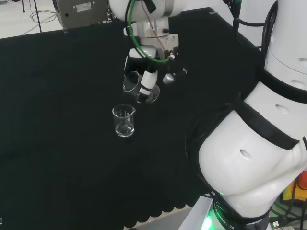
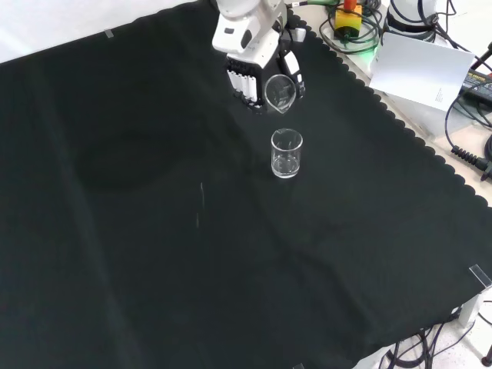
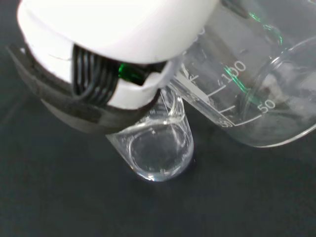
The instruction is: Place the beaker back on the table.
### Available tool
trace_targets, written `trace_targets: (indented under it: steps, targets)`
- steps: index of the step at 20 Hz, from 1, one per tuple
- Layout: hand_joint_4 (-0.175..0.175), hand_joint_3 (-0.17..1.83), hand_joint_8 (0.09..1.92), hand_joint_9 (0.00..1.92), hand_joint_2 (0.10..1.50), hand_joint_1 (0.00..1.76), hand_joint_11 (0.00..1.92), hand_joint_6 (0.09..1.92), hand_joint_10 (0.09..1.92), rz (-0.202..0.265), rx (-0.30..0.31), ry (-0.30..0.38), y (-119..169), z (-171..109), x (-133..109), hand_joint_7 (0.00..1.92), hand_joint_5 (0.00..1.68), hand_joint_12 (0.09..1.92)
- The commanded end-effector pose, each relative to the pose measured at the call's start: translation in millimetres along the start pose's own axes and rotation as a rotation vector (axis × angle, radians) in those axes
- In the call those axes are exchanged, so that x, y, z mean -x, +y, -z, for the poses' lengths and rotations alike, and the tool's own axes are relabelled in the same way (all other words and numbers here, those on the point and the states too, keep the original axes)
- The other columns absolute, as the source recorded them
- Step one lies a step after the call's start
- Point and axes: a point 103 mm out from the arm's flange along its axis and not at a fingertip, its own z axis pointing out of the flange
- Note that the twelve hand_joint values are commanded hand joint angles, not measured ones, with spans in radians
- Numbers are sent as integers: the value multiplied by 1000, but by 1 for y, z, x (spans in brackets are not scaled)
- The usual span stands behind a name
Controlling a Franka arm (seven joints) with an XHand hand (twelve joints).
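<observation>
Front view: my hand (image 2: 254, 65) curls around a tilted beaker (image 2: 280, 91); lowering risks striking the standing beaker (image 2: 286, 153) at six o'clock

1. The hand (image 1: 146, 76) hangs from the white arm (image 1: 268, 134) above the cloth, palm turned sideways.
2. Its fingers (image 2: 247, 86) curl round a tilted beaker (image 1: 136, 86), which lies between fingers and thumb.
3. In the wrist view a white part of the hand (image 3: 113, 49) sits just beside the beaker's (image 3: 247, 84) wall.
</observation>
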Motion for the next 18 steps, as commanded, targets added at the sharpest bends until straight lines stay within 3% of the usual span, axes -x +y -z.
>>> trace_targets:
  steps: [1,8,18]
  targets:
    - [-175,383,575,1576,752,1426,1351,425,87,10,123,124,2,-6,38,1295,1334,605]
    - [-175,376,593,1572,757,1425,1351,431,87,-3,203,247,17,-6,72,1288,1330,604]
    - [-175,368,605,1567,763,1424,1348,439,87,-30,248,360,43,-20,113,1284,1325,601]
